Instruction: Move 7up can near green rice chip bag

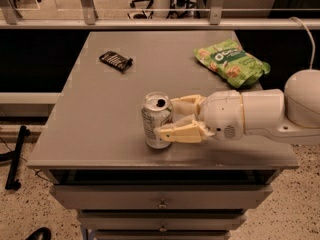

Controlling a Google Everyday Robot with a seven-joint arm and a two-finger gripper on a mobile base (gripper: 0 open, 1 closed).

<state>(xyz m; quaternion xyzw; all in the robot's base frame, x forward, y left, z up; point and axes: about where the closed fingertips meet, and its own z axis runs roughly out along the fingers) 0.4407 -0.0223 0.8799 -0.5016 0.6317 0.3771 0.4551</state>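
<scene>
- Because the can [156, 119] stands upright near the front edge of the table [95, 119], its long axis is vertical, and the gripper [167, 118] meets it from the side, reaching in from the right.
- One pale finger [182, 132] lies across the near side of the can and the other [189, 102] sits against its far right side. The two look pressed onto the can, holding it between them.
- From the can, the chip bag [231, 64] lies farther back and to the right, toward the table's back right corner and well apart from it.
- As I judge it, the carry has to run diagonally back and to the right, on the arm's own side, with the can kept upright and set down just short of the bag.
- A small dark flat object [116, 61] lies at the back left, off that path.
</scene>
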